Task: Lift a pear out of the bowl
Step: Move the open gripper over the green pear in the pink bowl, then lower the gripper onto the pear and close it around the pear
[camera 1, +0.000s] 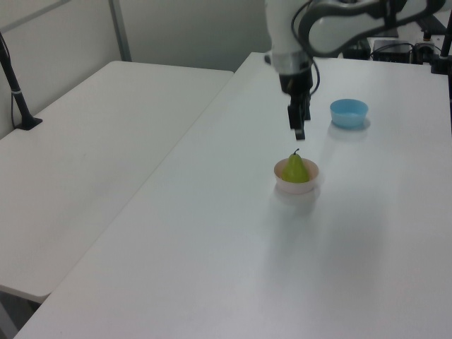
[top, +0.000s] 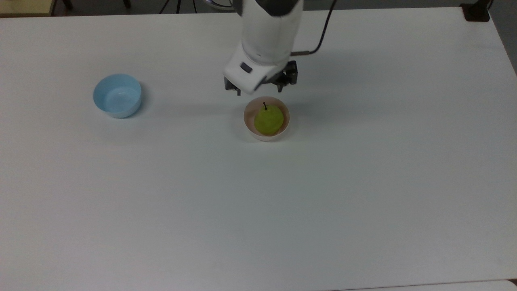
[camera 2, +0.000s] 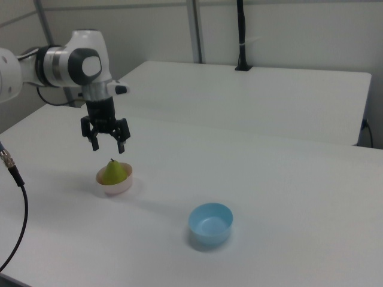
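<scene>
Now the end effector [camera 2: 108, 144], fingers spread, hangs just above the pear [camera 2: 112, 171], which stands stem-up in the bowl [camera 2: 115, 186].

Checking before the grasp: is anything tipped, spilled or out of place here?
Nothing stands out. The pear sits upright in the pink bowl, the blue bowl stands upright, and the open gripper hangs above the pear.

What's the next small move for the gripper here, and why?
Probably lower straight down. The gripper hangs open just above the pear, which stands stem-up in the pink bowl, so descending would bring the fingers around it.
</scene>
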Controlling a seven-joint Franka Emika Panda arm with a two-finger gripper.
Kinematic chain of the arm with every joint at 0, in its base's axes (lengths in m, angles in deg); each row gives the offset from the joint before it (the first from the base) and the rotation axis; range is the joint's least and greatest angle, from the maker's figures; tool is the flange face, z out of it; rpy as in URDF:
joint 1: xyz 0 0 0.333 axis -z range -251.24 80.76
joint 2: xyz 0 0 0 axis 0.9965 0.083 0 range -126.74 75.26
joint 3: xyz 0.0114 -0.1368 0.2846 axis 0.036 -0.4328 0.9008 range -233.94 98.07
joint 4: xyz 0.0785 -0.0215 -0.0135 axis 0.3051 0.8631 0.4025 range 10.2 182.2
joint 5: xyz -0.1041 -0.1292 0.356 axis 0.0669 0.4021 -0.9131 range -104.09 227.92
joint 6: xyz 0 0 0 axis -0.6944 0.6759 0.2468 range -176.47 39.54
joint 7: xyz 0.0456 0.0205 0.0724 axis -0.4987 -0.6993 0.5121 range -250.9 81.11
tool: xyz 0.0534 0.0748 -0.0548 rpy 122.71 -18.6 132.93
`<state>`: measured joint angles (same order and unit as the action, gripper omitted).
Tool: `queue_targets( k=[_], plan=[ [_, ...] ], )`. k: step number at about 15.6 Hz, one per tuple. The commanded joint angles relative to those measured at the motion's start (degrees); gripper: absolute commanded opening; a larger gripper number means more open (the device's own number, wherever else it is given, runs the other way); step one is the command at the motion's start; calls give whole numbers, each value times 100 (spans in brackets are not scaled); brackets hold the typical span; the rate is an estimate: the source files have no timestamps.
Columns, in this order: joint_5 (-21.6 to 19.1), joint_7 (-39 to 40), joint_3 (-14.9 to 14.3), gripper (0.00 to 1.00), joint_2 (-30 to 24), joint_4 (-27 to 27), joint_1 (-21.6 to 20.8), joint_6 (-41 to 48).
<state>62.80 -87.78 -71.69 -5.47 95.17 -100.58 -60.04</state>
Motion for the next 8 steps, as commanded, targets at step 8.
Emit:
queue_targets(
  k=[8],
  plan=[
    [131, -151, -73, 97, 653, 164, -214, -812]
  ],
)
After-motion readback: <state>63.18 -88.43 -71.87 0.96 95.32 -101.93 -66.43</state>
